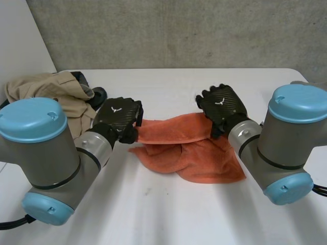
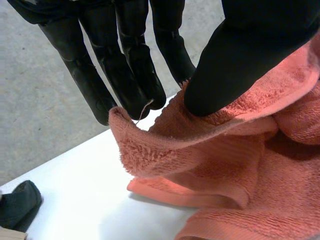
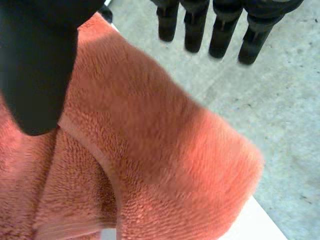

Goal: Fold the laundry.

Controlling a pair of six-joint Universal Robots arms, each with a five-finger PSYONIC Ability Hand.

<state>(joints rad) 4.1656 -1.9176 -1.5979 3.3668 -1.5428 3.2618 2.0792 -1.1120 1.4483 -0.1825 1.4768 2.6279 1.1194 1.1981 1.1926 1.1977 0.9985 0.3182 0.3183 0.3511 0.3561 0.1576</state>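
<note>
An orange towel (image 1: 194, 153) lies crumpled in the middle of the white table (image 1: 168, 214), its two upper ends lifted. My left hand (image 1: 118, 118) holds the left end. In the left wrist view its thumb (image 2: 235, 65) presses the towel's corner (image 2: 150, 135) against the straight fingers (image 2: 125, 75), a pinch. My right hand (image 1: 222, 107) is at the towel's right end. Seen from the right wrist, the towel (image 3: 150, 150) bulges under the thumb (image 3: 35, 65), while the straight fingers (image 3: 195, 30) stand clear beyond its edge.
A beige garment (image 1: 56, 92) is heaped at the table's back left, beside my left arm. A dark item (image 1: 97, 95) lies against it, close to the left hand, and is also seen from the left wrist (image 2: 17, 205). A concrete wall rises behind the table.
</note>
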